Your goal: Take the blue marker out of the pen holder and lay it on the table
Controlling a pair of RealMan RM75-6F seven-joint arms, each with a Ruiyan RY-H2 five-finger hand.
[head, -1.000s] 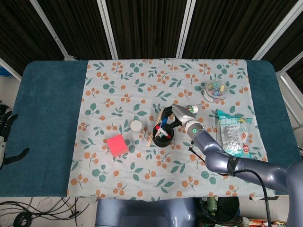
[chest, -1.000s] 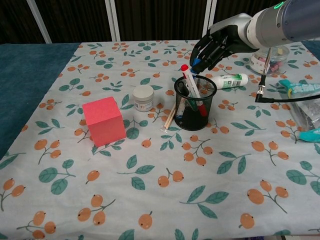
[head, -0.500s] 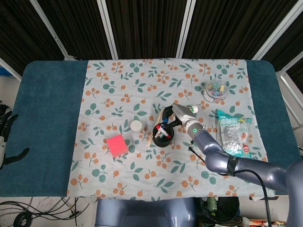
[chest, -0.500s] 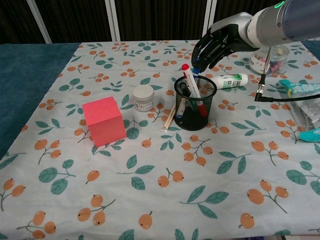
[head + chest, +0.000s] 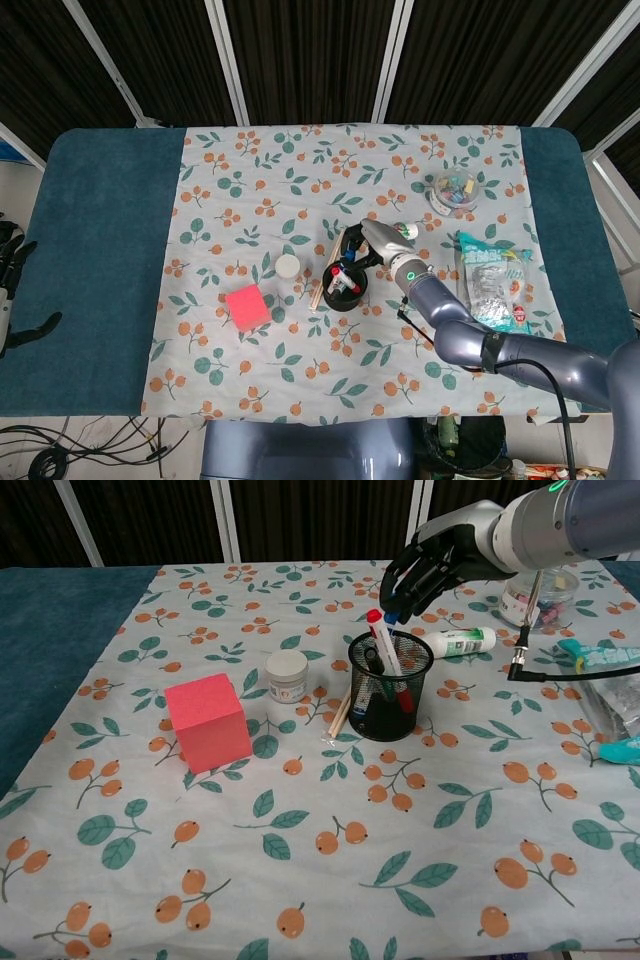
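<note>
The black mesh pen holder [image 5: 390, 695] stands mid-table on the floral cloth, also seen in the head view [image 5: 345, 285]. Several markers lean in it, among them a red-capped one [image 5: 373, 617]. The blue marker [image 5: 389, 617] sticks up at the holder's far rim, its lower part still inside. My right hand [image 5: 428, 565] hovers just above and behind the holder, and its fingertips pinch the blue cap. My left hand [image 5: 12, 262] hangs off the table's far left edge, fingers apart and empty.
A red cube [image 5: 208, 722] and a small white jar [image 5: 287, 675] sit left of the holder, with wooden sticks [image 5: 340, 715] lying against its base. Behind it on the right lie a white tube [image 5: 460, 641], a bowl of clips [image 5: 455, 192] and a snack bag [image 5: 492, 282].
My right hand has closed in on the blue cap and risen slightly. The holder and the other markers have stayed in place.
</note>
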